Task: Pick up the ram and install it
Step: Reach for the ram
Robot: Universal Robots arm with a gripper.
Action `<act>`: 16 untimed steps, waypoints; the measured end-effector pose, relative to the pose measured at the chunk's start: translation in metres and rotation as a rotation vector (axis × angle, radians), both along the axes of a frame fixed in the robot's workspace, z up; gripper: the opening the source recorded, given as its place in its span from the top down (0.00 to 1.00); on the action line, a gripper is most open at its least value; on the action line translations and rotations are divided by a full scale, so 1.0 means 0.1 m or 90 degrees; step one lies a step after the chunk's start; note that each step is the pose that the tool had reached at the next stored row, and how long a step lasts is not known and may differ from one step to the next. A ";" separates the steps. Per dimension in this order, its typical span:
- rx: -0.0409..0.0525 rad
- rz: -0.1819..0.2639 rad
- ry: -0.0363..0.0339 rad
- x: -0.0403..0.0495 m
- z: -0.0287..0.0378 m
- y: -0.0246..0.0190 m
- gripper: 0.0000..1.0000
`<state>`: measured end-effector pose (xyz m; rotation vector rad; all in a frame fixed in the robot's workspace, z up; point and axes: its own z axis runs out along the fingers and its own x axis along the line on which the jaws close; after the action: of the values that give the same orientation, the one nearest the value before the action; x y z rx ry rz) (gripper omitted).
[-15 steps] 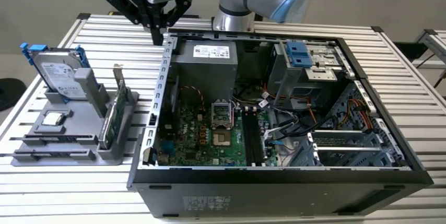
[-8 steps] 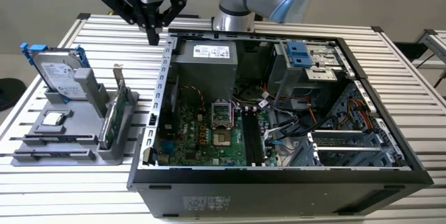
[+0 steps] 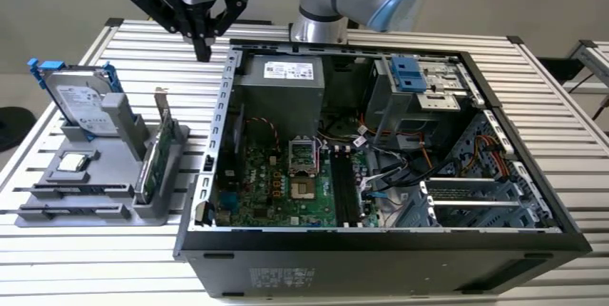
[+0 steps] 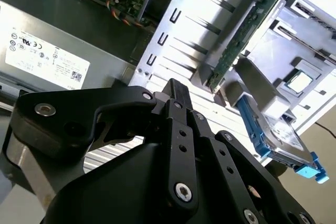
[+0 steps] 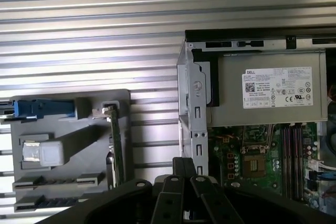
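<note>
Ram, likely the dark stick edge-up in the holder, seems light, stiff, fragile, best pinched mid-length; pincer hangs empty, drawn together.

— What stands beside the open computer case?
— A grey rack on the slatted worktop, off the case's side at the exterior view's left. It holds an upright hard drive with blue rails, and a green card with a metal bracket nearer the case.
— And inside the case?
— A grey power supply and a green motherboard beside it.
</note>
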<state>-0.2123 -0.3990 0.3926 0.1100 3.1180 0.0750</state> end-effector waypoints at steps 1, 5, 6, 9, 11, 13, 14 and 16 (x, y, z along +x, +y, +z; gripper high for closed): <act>0.0000 0.000 0.0000 -0.011 0.000 0.000 1.00; 0.0000 0.000 0.0000 -0.050 0.000 0.000 1.00; -0.0001 0.000 0.0001 -0.060 0.000 0.000 1.00; 0.0000 0.000 0.0000 -0.091 0.000 0.000 1.00; 0.0000 0.000 0.0000 -0.111 0.000 0.000 1.00; 0.0000 0.000 0.0000 -0.131 0.000 0.000 1.00; 0.0000 0.000 0.0000 -0.141 0.000 0.000 1.00; 0.0000 0.000 0.0000 -0.161 0.000 0.000 1.00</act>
<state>-0.2284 -0.3990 0.3926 0.1100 3.1181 0.0750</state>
